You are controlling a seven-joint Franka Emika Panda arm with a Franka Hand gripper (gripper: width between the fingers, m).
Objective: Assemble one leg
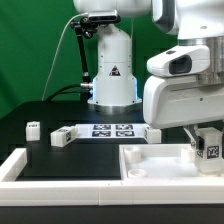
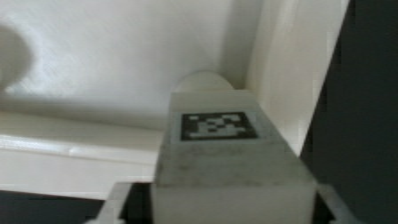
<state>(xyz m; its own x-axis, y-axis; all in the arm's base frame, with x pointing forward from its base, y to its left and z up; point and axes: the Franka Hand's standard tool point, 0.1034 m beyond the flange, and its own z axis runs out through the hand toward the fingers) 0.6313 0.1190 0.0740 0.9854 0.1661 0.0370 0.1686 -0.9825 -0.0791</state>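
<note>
1. Green cloth closes the scene at the back, and in front of it you have a black table (image 1: 60,108) with the white base of the arm (image 1: 112,70) standing in the middle.
2. At the exterior view's right you see the gripper (image 1: 206,140) low over the table, its big white body above it.
3. Its two fingers (image 2: 128,205) are closed on the leg (image 1: 211,150), one on each side, so the leg is held firmly between them.
4. In the wrist view the leg (image 2: 217,125) shows you its black-and-white tag, and its free end points away from the gripper (image 2: 210,198).
5. You find the leg over the white tray-like piece (image 1: 150,152), near its side at the exterior view's right.
6. Behind the leg, the wrist view shows the inner floor and a raised wall of this piece (image 2: 107,110). If the leg touches it, you cannot tell.
7. The marker board (image 1: 105,130) lies flat in the middle of the table, just behind the tray-like piece.
8. A second small white block (image 1: 33,128) stands alone at the exterior view's left, well apart from the gripper.
</note>
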